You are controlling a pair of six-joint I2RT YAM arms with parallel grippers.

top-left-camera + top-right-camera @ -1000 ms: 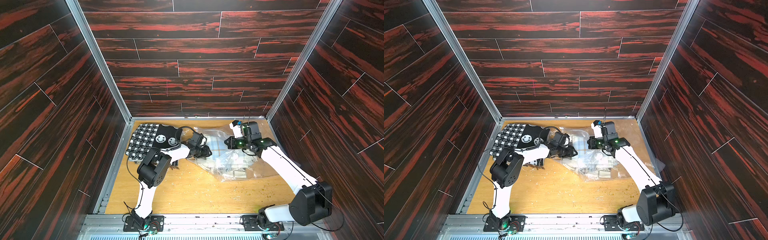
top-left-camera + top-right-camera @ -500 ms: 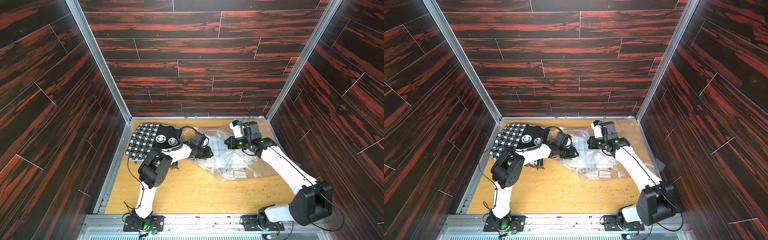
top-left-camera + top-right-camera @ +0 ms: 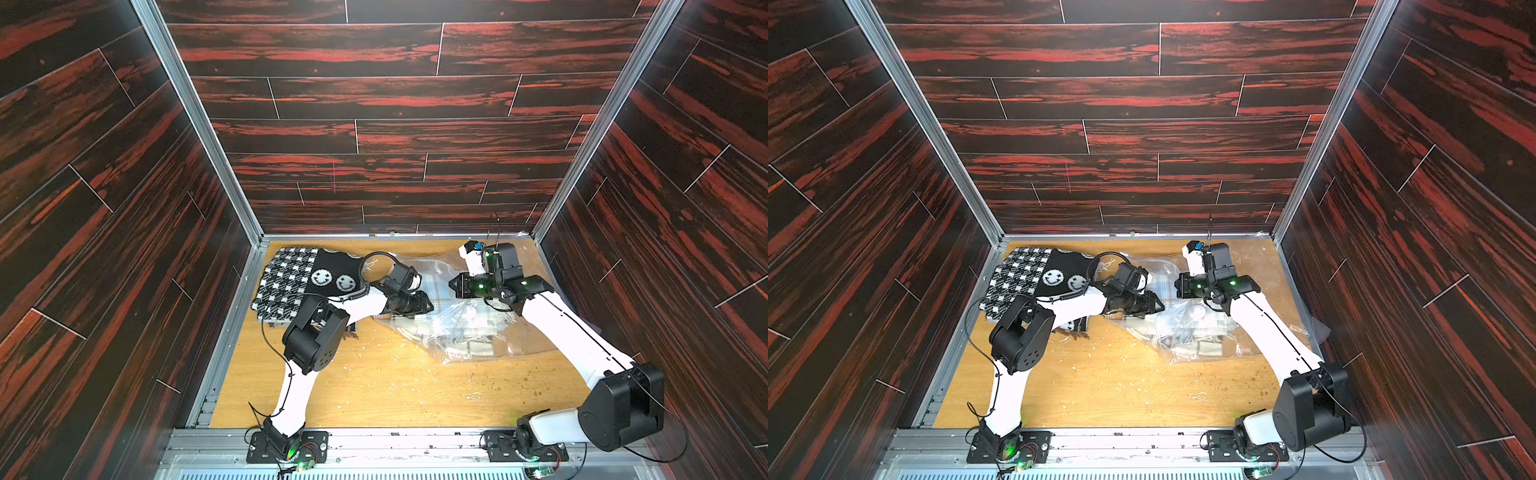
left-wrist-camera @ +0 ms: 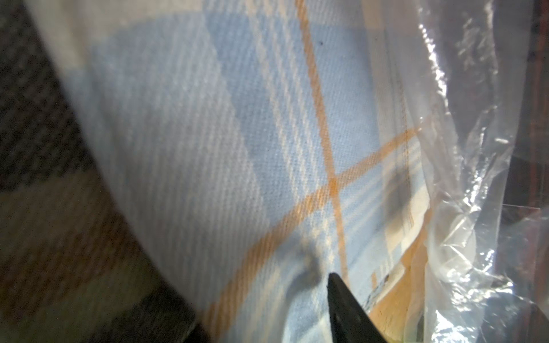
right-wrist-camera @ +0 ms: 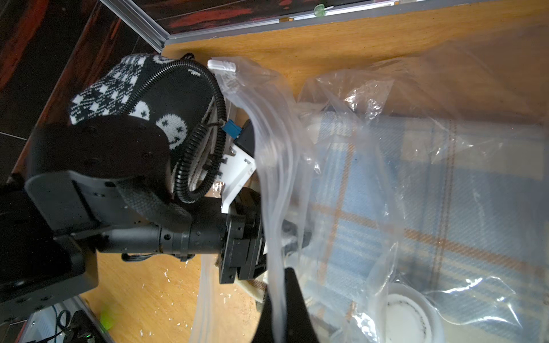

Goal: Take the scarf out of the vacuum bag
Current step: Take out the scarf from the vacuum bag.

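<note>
The vacuum bag [image 3: 469, 336] [image 3: 1192, 338] lies crumpled on the right half of the wooden floor, its round white valve [image 5: 407, 320] facing up. Inside it is the scarf [image 3: 439, 291] [image 4: 237, 133] [image 5: 445, 208], light blue plaid with orange lines. My right gripper [image 3: 454, 286] [image 3: 1178, 286] [image 5: 280, 297] is shut on the bag's zip-seal edge [image 5: 276, 178] and holds the mouth up. My left gripper [image 3: 426, 307] [image 3: 1156, 307] [image 4: 261, 303] reaches into that mouth. Its jaws stand partly apart, astride the scarf's edge, with cloth filling the gap between them.
A black-and-white knit scarf with smiley faces [image 3: 299, 278] [image 3: 1034, 274] [image 5: 118, 86] lies outside the bag at the back left, partly under my left arm. Small crumbs are scattered over the floor [image 3: 395, 386]. Dark panelled walls close in on three sides.
My left gripper has moved slightly to the right, further into the bag's mouth. The right gripper and the lifted bag edge have stayed where they were.
</note>
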